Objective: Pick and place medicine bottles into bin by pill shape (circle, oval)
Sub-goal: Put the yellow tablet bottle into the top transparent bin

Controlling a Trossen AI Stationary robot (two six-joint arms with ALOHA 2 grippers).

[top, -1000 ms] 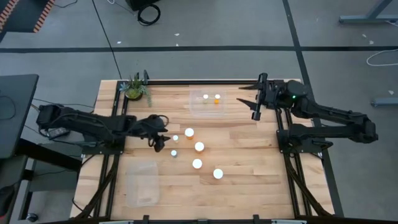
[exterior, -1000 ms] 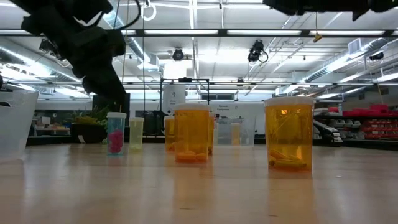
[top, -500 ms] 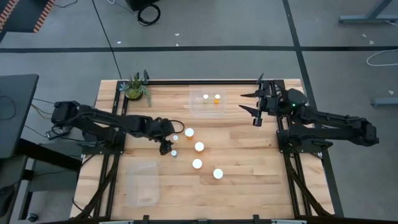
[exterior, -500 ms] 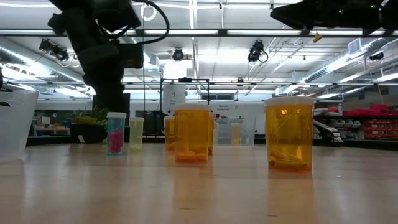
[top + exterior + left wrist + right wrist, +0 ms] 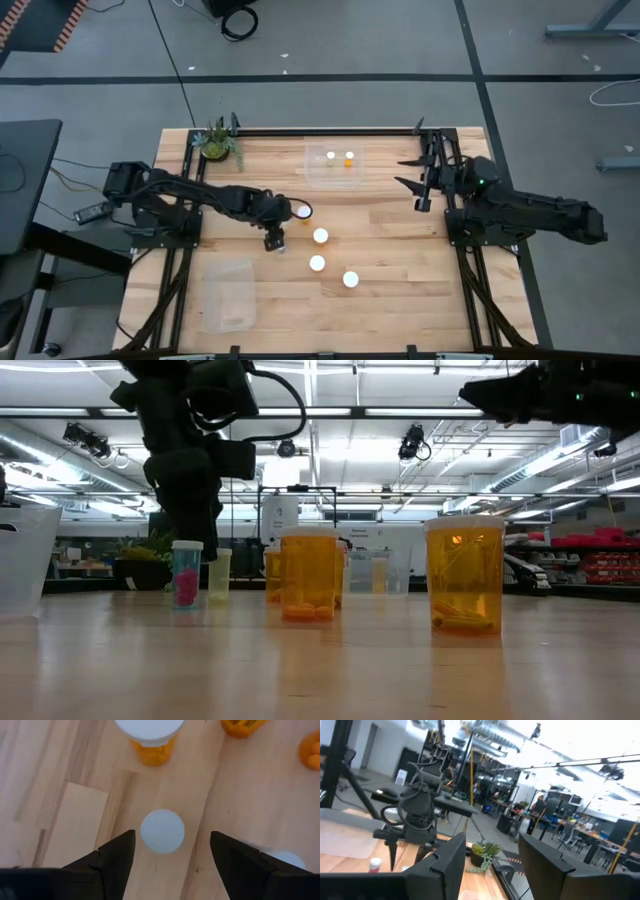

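Left gripper (image 5: pixel 170 857) fingers (image 5: pixel 117 857) spread wide, straddling a white-capped medicine bottle (image 5: pixel 162 831) without touching; right gripper (image 5: pixel 418 180) fingers released

High view: overhead, facing straight down, covering the whole tabletop (image 5: pixel 400 250) and surrounding floor. Low view: at tabletop height, level, close to the medicine bottles (image 5: pixel 308 574), facing the room behind. Left wrist view: near, facing down onto the bottles. Right wrist view: facing across the tabletop into the room. High and low views share the bottle cluster.
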